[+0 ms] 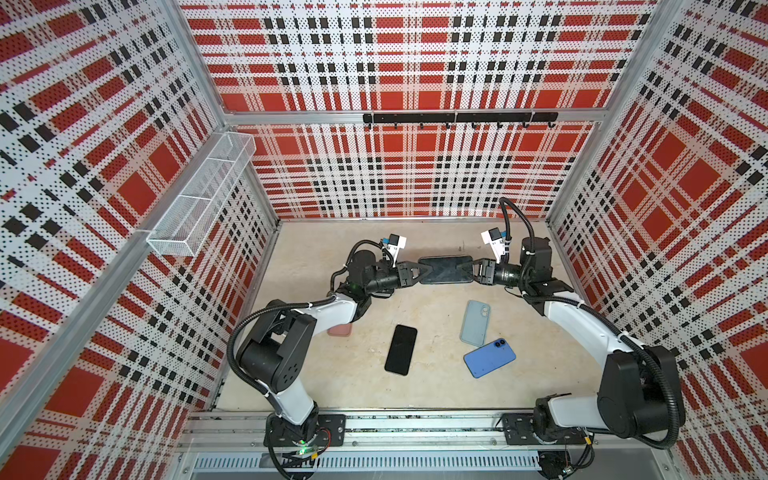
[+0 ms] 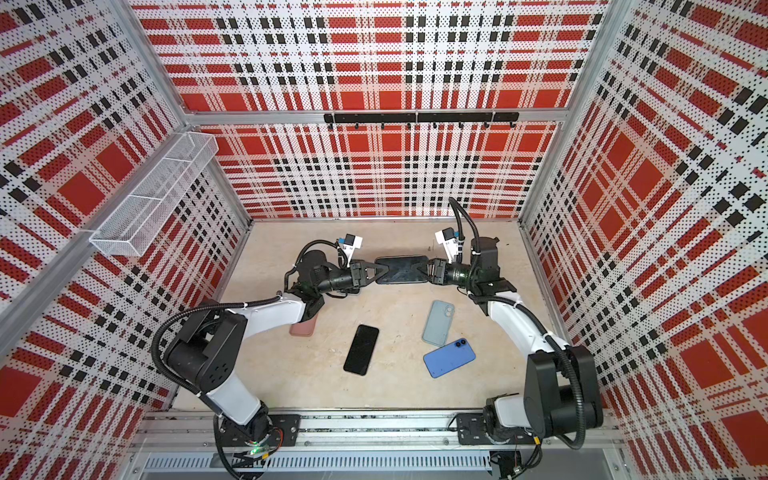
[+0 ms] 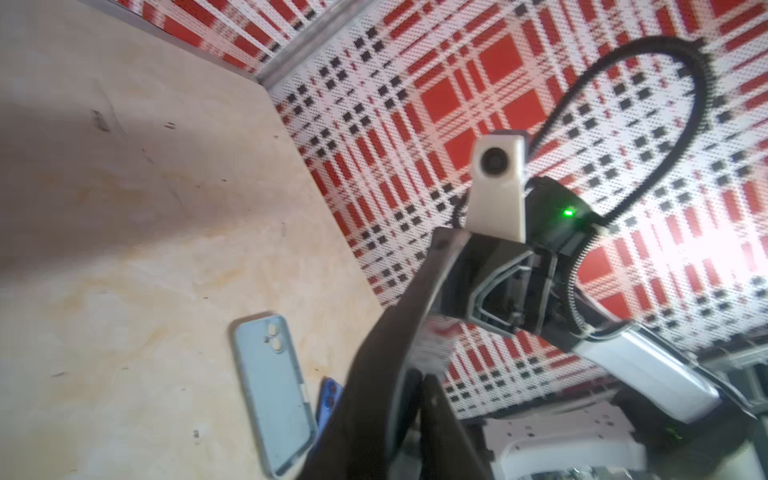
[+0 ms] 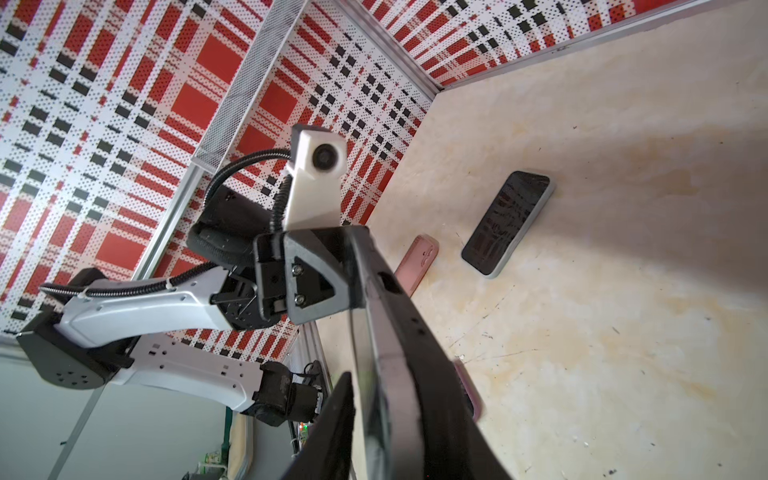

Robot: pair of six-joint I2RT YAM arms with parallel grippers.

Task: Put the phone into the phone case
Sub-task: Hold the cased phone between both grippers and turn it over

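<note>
– Plaid perforated walls box in a pale bench (image 1: 415,386). In both top views, what hangs at 12 o'clock?
– A black case (image 1: 445,269), level above the bench, its upper face glossy like a screen. The left end effector (image 1: 420,270) pinches its 9 o'clock end. The right end effector (image 1: 474,270) brackets the 3 o'clock end; whether it actually grips, I cannot tell.
– And lower down?
– A black phone (image 1: 401,350) lies near 6 o'clock and a blue phone (image 1: 489,358) at 4, with a pale blue case (image 1: 475,323) just beside it. A pink case (image 1: 340,330) at 8 is half under the left arm.
– Left wrist view?
– Blurred. The black case (image 3: 386,353) shows edge-on, and the pale blue case (image 3: 272,390) lies flat on the bench.
– Right wrist view?
– The black case (image 4: 399,365) shows side cut-outs, with a glossy slab along it. I judge that a phone is in, perhaps not fully seated, so pressing it home may remain.
– Any writing?
– None legible anywhere.
</note>
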